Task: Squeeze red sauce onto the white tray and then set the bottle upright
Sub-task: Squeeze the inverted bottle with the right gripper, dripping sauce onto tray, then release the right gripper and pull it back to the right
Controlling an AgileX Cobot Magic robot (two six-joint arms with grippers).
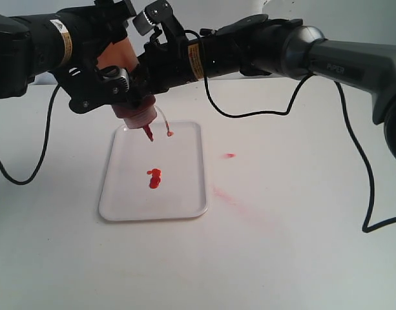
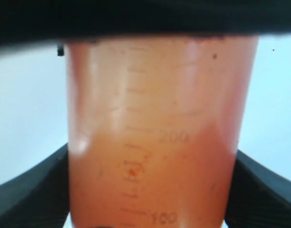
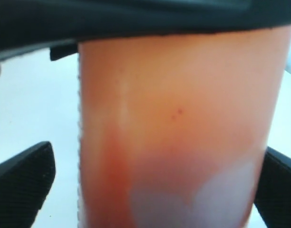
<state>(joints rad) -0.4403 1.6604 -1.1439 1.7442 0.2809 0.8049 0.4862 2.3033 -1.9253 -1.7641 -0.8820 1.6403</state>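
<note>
Translucent orange-red plastic squeeze bottle [image 1: 136,117] hangs nozzle-down over the flat, round-cornered white tray [image 1: 185,139], where a glossy red sauce [image 1: 154,179] blob sits. The left gripper [image 2: 152,190] clamps its smooth cylinder; the right gripper [image 3: 150,190] stands jaws apart around it.

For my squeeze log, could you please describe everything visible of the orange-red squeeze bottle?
The translucent orange-red plastic squeeze bottle hangs inverted, red pointed nozzle down, over one end of the white plastic tray. Graduation marks line its wall; a thin clear strap dangles beside the nozzle. The left hand clamps its sides; the right hand surrounds it, gapped on one side.
</note>
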